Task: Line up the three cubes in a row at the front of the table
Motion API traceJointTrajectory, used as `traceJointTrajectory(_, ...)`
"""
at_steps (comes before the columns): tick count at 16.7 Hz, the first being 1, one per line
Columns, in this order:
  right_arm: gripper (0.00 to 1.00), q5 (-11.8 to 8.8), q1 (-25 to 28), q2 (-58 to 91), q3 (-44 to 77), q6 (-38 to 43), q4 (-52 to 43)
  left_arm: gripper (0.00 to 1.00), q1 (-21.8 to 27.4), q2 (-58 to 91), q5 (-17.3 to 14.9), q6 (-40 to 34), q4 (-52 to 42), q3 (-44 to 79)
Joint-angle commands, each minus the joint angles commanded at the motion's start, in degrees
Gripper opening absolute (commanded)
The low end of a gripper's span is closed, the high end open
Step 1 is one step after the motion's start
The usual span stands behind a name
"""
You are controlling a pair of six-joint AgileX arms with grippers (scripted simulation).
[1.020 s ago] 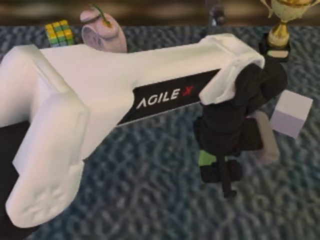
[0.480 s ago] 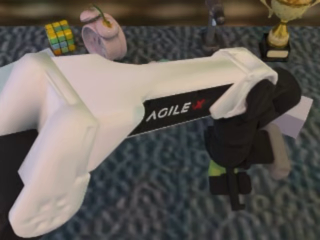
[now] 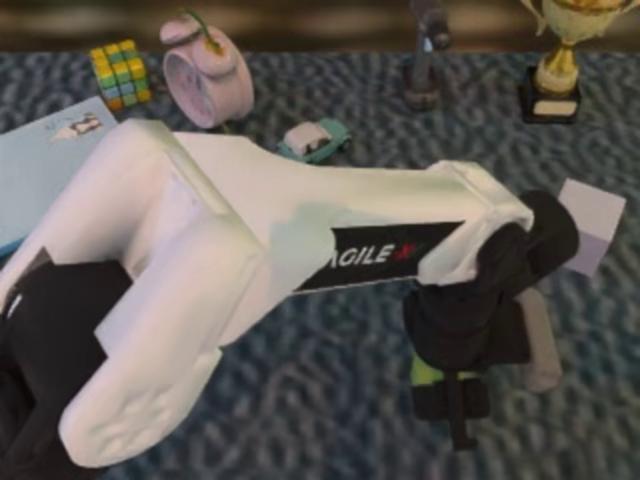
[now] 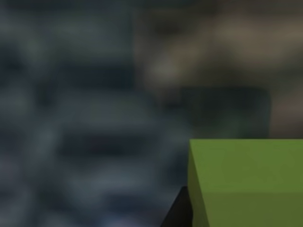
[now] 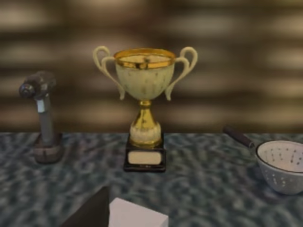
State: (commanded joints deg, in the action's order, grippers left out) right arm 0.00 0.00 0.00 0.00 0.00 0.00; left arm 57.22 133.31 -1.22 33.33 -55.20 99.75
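dark blue-grey mottled table (image 3: 300, 400) | left arm swung back toward front, uncovering rear clutter | left gripper (image 3: 452, 385) right of centre, pinching small lime-green cube (image 3: 428, 372) | pale lavender-white cube (image 3: 590, 225) beside it, unmoved | placement looked imminent

The left arm (image 3: 250, 260) is stretched across the table (image 3: 300, 400) from the near left toward the right, and its gripper (image 3: 452, 395) is hung over the near right part. A small cube (image 3: 428, 372) is tucked at that gripper, mostly hidden under the wrist. A larger cube (image 3: 590, 225) is set just right of the wrist, farther back. Along the far edge, from left to right, are found a puzzle cube (image 3: 119, 74), an alarm clock (image 3: 205, 75), a stand-like tool (image 3: 424, 60) and a trophy (image 3: 560, 55). A toy car (image 3: 315, 140) is parked nearer than the clock (to its right). A notebook (image 3: 45, 165) is laid at the left edge.
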Motion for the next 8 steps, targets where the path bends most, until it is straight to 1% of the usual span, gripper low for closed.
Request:
traceJointTrajectory(2,1.0,0.0,0.0,0.0,0.0,0.0,0.0,0.0,0.0,0.0,0.0,0.0,0.0,0.0)
traceJointTrajectory(8,1.0,0.0,0.0,0.0,0.0,0.0,0.0,0.45,0.0,0.0,0.0,0.0,0.0,0.0)
